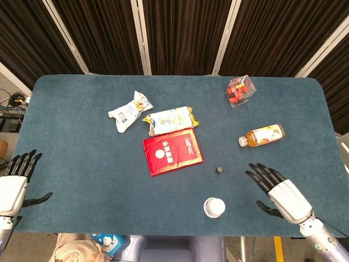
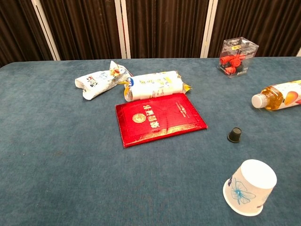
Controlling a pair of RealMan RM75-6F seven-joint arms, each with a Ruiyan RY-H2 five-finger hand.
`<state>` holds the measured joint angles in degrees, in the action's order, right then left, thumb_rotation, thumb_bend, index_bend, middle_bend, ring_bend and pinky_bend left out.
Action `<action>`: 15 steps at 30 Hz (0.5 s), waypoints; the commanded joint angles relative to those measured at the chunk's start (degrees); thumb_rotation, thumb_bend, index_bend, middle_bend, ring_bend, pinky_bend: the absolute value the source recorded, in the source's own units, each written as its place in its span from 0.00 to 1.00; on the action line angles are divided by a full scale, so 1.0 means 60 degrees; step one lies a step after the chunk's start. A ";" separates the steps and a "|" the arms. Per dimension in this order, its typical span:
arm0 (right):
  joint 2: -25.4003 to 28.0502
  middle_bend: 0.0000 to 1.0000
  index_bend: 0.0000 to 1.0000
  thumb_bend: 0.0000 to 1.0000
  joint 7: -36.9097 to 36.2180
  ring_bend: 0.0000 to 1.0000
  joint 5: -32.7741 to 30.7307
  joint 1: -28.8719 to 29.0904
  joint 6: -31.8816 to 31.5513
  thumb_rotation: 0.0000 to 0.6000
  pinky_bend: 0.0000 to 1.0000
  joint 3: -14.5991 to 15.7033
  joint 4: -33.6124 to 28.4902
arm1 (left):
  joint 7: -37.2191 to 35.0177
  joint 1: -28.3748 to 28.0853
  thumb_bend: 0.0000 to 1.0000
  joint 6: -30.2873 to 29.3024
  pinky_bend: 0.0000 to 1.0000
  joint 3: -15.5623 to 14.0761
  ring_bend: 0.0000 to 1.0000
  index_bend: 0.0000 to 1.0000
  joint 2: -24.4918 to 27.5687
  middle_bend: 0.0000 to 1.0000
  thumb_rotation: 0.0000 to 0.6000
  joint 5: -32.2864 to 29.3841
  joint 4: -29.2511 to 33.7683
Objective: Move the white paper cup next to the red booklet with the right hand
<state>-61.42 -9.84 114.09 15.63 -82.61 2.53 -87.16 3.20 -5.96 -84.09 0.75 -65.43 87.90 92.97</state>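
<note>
The white paper cup [image 1: 214,207] [image 2: 249,187] stands upside down near the table's front edge, with a blue flower print on its side. The red booklet [image 1: 173,152] [image 2: 159,118] lies flat at the table's middle, up and to the left of the cup. My right hand [image 1: 281,192] hovers over the table to the right of the cup, fingers spread, holding nothing. At the table's left front corner my left hand [image 1: 13,185] is also spread and empty. Neither hand shows in the chest view.
A small black cap [image 1: 218,170] [image 2: 234,134] sits between booklet and cup. An orange drink bottle [image 1: 262,136] lies on its side at right. A clear box of red pieces [image 1: 240,90] stands far right. Two snack packets [image 1: 130,111] [image 1: 170,119] lie behind the booklet.
</note>
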 commanded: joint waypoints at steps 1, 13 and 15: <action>0.0027 0.00 0.00 0.33 -0.0106 0.05 0.0576 0.0464 0.0280 1.00 0.24 0.0285 -0.0131 | -0.0046 -0.0002 0.00 0.0033 0.02 0.0012 0.00 0.00 0.0000 0.00 1.00 -0.0054 -0.0001; -0.0324 0.00 0.00 0.33 0.1523 0.05 0.0926 0.1199 0.2476 1.00 0.25 0.0915 -0.1268 | -0.0111 -0.0008 0.00 0.0051 0.02 0.0000 0.00 0.00 0.0021 0.00 1.00 -0.0048 0.0022; -0.0389 0.00 0.00 0.33 0.1700 0.05 0.0817 0.1232 0.2739 1.00 0.25 0.0983 -0.1336 | -0.0129 -0.0013 0.00 0.0074 0.02 0.0003 0.00 0.00 0.0026 0.00 1.00 -0.0071 0.0029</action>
<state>-63.14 -0.91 119.49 22.46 -67.62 7.76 -94.45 2.44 -6.03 -83.65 0.77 -65.28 87.48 93.14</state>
